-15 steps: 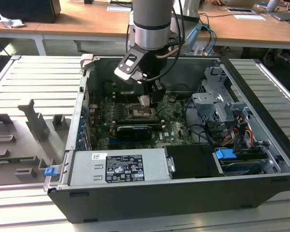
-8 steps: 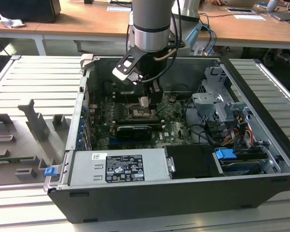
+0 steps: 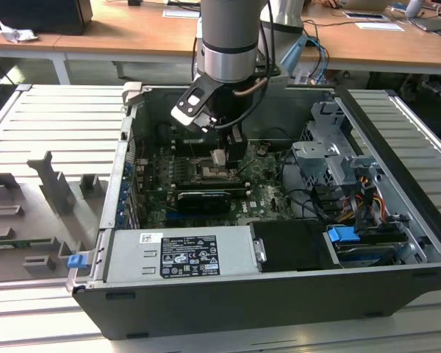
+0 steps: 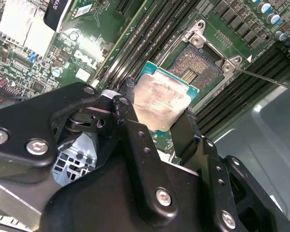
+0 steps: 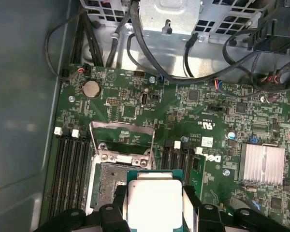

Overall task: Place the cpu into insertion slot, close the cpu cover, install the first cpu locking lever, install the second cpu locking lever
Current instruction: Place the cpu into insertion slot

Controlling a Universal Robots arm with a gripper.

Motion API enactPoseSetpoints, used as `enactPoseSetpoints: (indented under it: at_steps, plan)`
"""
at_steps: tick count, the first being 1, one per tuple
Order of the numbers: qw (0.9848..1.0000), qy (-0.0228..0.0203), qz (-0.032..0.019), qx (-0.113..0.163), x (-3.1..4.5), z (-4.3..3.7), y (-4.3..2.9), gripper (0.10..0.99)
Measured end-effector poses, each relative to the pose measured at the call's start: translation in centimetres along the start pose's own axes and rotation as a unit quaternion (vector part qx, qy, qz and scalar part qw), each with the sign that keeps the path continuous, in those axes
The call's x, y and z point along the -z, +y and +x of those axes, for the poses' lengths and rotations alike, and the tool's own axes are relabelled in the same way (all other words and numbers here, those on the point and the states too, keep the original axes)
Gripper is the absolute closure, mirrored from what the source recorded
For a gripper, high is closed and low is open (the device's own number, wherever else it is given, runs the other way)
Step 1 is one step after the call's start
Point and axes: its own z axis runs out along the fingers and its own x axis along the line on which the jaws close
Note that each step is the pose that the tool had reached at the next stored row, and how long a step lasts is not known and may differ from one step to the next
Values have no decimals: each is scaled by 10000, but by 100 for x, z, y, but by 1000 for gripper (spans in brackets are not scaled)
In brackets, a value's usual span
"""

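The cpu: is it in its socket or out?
Out: the fingers grip the cpu, and the insertion slot shows a bare pin field.

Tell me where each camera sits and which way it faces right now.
Exterior view: off the arm, outside and above the open computer case, looking down into it; shows the arm and gripper.
First wrist view: on the wrist, looking down past the fingers at the motherboard and raised cpu cover.
Second wrist view: on the wrist, looking obliquely along the fingers across the motherboard.
Shared: both wrist views show the gripped cpu near the open insertion slot.
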Motion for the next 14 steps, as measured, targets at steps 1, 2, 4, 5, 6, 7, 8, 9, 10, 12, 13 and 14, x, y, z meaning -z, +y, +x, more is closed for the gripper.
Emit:
enactPoseSetpoints:
  at_steps: [1, 2, 4, 5, 6, 7, 8, 9, 10, 12, 13, 14]
  plan:
    - [10000, -1, -1, -31, -6, 0, 0, 545]
    - [10000, -7, -3, -98, -11, 0, 0, 545]
    - [9996, -22, -6, -265, -23, 0, -2, 545]
    - [9996, -24, -6, -283, -27, -1, -2, 545]
    - [9996, -23, -6, -284, -36, 0, -3, 545]
    - [9996, -23, -4, -284, -42, 0, -3, 545]
    - [9996, -23, -1, -284, -49, 0, -4, 545]
    - [9996, -23, 4, -284, -65, 1, -5, 545]
    - [9996, -24, 8, -284, -75, 0, -7, 545]
    - [9996, -22, 7, -284, -86, 2, -20, 545]
    - [9996, -23, 7, -283, -92, 2, -22, 545]
    - [9996, -23, 8, -284, -95, 2, -23, 545]
